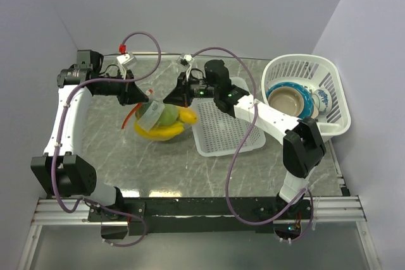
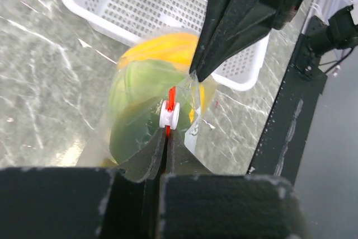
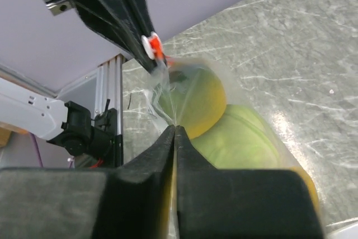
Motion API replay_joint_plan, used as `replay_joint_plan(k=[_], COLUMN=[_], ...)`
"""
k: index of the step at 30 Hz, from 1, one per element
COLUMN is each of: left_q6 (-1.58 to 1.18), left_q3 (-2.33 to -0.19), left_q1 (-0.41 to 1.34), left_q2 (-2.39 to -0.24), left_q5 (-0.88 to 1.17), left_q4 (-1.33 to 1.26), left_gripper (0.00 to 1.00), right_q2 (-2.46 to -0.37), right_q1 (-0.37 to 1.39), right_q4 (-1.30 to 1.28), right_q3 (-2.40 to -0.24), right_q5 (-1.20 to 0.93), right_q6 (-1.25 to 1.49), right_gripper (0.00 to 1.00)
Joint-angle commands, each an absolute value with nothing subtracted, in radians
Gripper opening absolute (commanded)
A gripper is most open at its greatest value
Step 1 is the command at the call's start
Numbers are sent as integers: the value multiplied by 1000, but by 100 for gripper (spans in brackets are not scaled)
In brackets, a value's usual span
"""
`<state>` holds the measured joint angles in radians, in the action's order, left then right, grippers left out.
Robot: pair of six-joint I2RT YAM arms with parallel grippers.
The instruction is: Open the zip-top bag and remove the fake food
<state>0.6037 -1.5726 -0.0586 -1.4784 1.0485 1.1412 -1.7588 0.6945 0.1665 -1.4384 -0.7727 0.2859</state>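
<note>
Blurring behind crinkled clear film, the toy food (image 1: pixel 166 132) shows only as rounded yellow and green lumps inside the bag (image 1: pixel 152 117), at nine o'clock from the white slotted basket (image 1: pixel 221 134). Left gripper (image 2: pixel 166 132) pinches the orange-red zip strip (image 2: pixel 171 93) beside its white slider (image 2: pixel 169 115); right gripper (image 3: pixel 175 128) pinches the thin film, fingers together.

Counter (image 1: pixel 126 156): grey marbled slab, pale veins, glossy. Left of centre, a clear floppy plastic zip-top bag (image 1: pixel 152 115) hangs above it, bulging with yellow and green plastic fake food (image 1: pixel 166 132). Just beside it to the right, a flat white rectangular slotted plastic tray (image 1: pixel 224 134). Far right corner: a taller white rounded slotted plastic basket (image 1: pixel 335 115).
</note>
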Motion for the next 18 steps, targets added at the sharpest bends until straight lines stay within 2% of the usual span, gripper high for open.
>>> replay_joint_plan(k=[1, 2, 4, 5, 7, 13, 18], left_q6=[564, 569, 578, 600, 618, 727, 730], left_q3=[-1588, -1598, -1640, -1653, -1689, -1746, -1744], left_q1=[-69, -69, -69, -69, -67, -66, -51], left_q2=[-1413, -1416, -1430, -1436, -1457, -1506, -1480], left_q5=[1043, 1049, 1078, 1094, 1132, 1180, 1172], left_q4=[1071, 1093, 1126, 1168, 1215, 1373, 1374], left_gripper=[1, 1, 2, 2, 4, 4, 4], right_q2=[-1693, -1698, -1703, -1710, -1713, -1718, -1752], right_q1=[680, 680, 678, 680, 678, 684, 709], right_q4=[161, 157, 156, 163, 199, 351, 318], right_q3=[-1456, -1466, -1497, -1506, -1523, -1506, -1543], right_q5=[-755, -749, -750, -752, -762, -837, -854], right_q6=[258, 252, 252, 258, 261, 298, 250], right_gripper=[45, 60, 79, 82, 88, 96, 96])
